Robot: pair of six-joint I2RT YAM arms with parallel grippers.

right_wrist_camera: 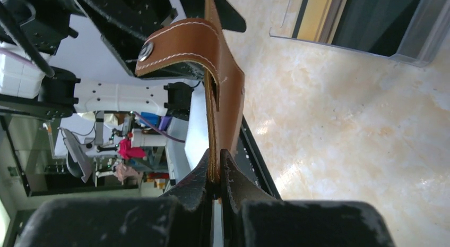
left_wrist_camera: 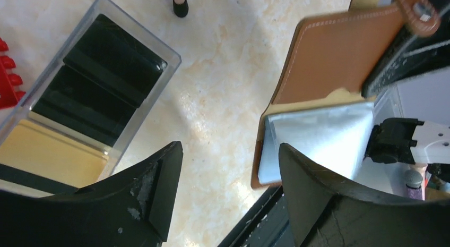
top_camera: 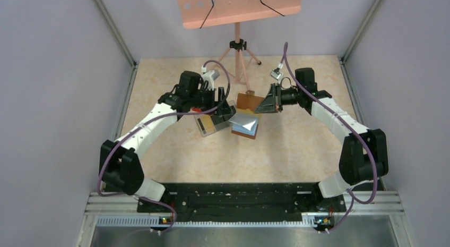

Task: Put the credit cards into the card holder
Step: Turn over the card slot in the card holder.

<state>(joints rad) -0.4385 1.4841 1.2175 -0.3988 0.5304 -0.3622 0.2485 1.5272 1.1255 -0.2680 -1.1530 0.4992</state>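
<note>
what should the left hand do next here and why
Probably swing the open, empty left hand across to the card holder and close on its near part. The right hand is shut on a flap of the card holder, keeping it open. A pale blue card already lies in it, and other cards are in the box.

A beige, marble-patterned table (top_camera: pixel 297 146) carries a small cluster of items near its centre. A clear box (left_wrist_camera: pixel 151 104) sits left of the middle, holding cards (left_wrist_camera: pixel 101 82) in black and tan. A red tray (left_wrist_camera: pixel 6 71) is just beside its far side. The open brown card holder (left_wrist_camera: pixel 334 61) is close to the box on the right; its lower half, with a blue card (left_wrist_camera: pixel 318 141) on it, is held up above the tabletop. A pink stand's tripod (top_camera: pixel 239 58) stands at the far edge.
</note>
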